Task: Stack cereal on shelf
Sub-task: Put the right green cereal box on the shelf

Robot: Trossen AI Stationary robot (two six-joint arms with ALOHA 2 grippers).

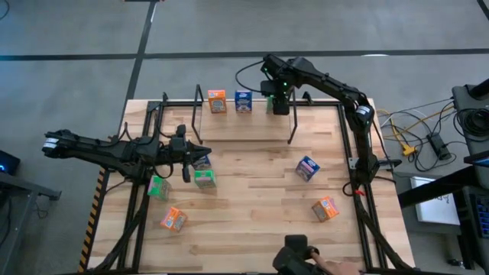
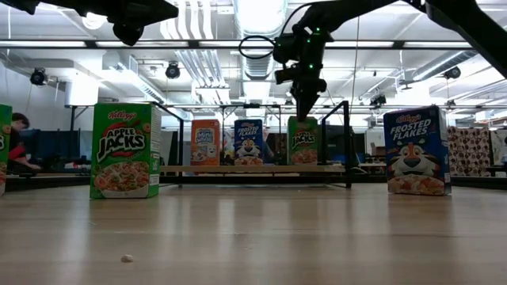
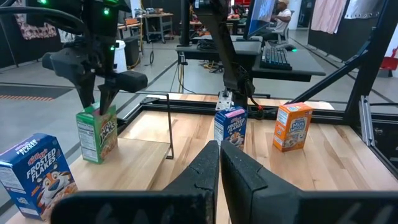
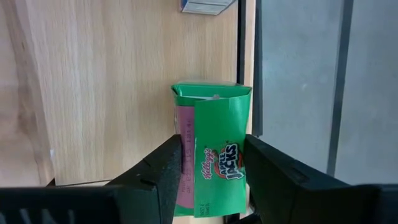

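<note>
The black rod shelf (image 1: 176, 103) stands at the table's far edge. On it stand an orange box (image 1: 217, 101), a blue box (image 1: 243, 101) and a green box (image 1: 272, 105), in a row. My right gripper (image 1: 280, 101) is over the green box (image 4: 211, 149), opening around it. My left gripper (image 1: 200, 152) is shut and empty at mid-left, above a blue box (image 1: 202, 162) and a green box (image 1: 204, 179). Loose on the table lie another green box (image 1: 158, 187), two orange boxes (image 1: 173, 219) (image 1: 325, 208) and a blue box (image 1: 307, 168). My right gripper has the green box's upper part (image 4: 186, 146) between its two fingers (image 4: 163, 165), one on each of two opposite sides. The fingers point down from above (image 2: 302, 107). The box stands upright with its bottom on the shelf (image 2: 253, 169), at the right end of the row.
The shelf's upright hoops (image 1: 293, 122) rise near my right gripper. A person's hand (image 1: 336, 266) and a dark object (image 1: 294, 256) are at the table's near edge. Bare wood lies in the table's middle.
</note>
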